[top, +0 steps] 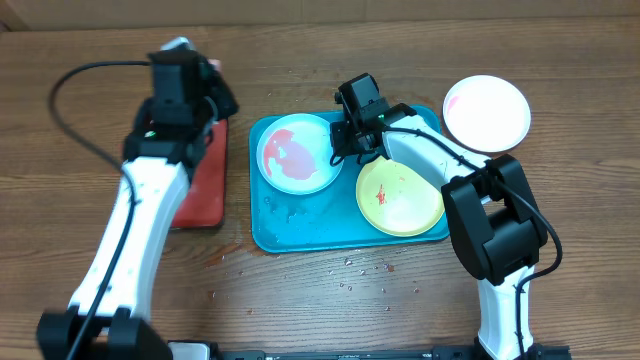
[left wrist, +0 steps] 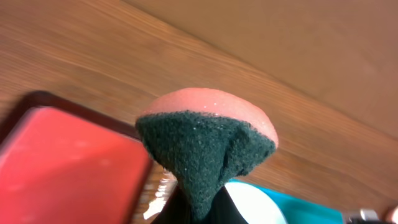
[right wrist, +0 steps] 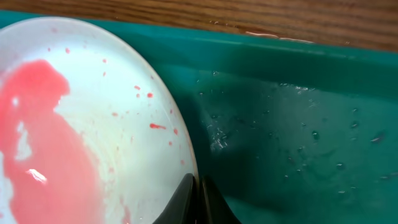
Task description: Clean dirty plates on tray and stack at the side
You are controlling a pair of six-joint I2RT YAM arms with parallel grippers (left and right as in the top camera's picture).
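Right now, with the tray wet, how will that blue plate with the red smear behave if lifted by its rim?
The light blue plate looks like thin rigid plastic, so probably light and stiff. Water droplets on the tray suggest a slippery rim. Pinched at one edge by the right pincer, it may tilt and let the red smear run.

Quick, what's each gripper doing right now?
Left gripper: closed, holding the sponge.
Right gripper: closed on the light blue plate's rim.
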